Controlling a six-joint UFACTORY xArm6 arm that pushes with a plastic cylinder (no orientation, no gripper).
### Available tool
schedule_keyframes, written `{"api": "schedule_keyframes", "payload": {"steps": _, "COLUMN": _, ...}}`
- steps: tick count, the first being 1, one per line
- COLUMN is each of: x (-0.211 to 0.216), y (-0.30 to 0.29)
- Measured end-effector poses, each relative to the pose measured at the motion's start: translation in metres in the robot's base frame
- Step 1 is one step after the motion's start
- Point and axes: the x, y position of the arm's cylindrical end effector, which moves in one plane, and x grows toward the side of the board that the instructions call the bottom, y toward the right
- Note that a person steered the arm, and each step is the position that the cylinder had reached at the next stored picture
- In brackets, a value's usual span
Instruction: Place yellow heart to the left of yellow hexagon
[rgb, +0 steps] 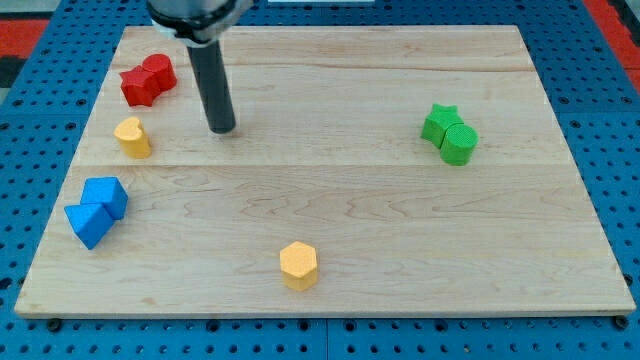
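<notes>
The yellow heart (132, 136) lies near the board's left edge, below the red blocks. The yellow hexagon (298, 265) lies near the view's bottom, slightly left of centre. My tip (223, 129) rests on the board to the right of the yellow heart, with a clear gap between them, and far above the hexagon.
Two red blocks (147, 80) touch at the upper left. Two blue blocks (96, 210) touch at the lower left. A green star (438, 120) and a green cylinder (459, 143) touch at the right. The wooden board (400, 250) lies on a blue pegboard.
</notes>
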Motion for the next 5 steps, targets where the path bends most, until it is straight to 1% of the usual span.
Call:
{"api": "schedule_keyframes", "payload": {"steps": 1, "x": -0.001, "y": -0.061}}
{"api": "schedule_keyframes", "payload": {"steps": 2, "x": -0.001, "y": -0.102}}
{"api": "schedule_keyframes", "payload": {"steps": 3, "x": 0.024, "y": -0.111}}
{"api": "schedule_keyframes", "payload": {"steps": 5, "x": 0.048, "y": -0.141}}
